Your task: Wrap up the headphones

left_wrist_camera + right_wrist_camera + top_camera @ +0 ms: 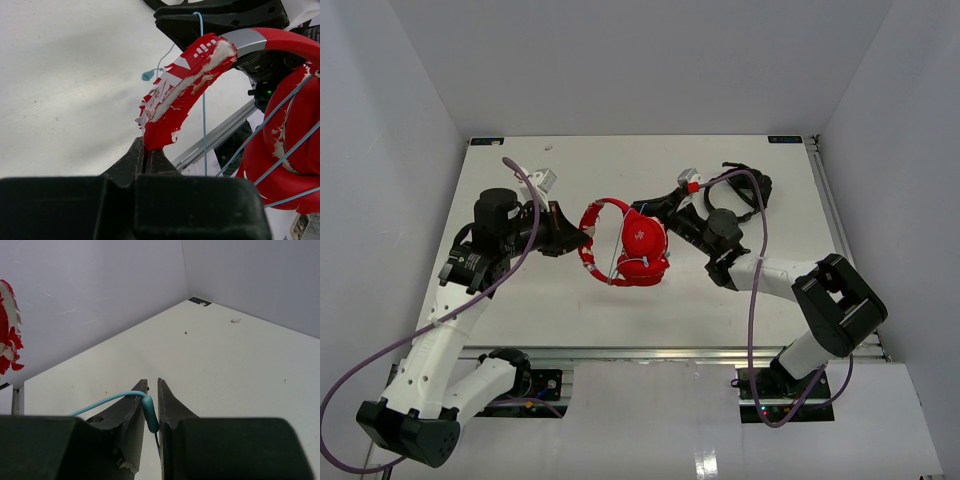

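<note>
Headphones: over middle of surface, between both arms. Left gripper clenched on middle of peeling headband. Right gripper barely parted, pinching teal cable plug.

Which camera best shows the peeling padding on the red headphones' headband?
The left wrist view: the headband is seen close, its red skin flaking off white padding, pinched by the left claw. The top view shows only a thin red arc; the right wrist view catches a ragged scrap at its left edge.
</note>
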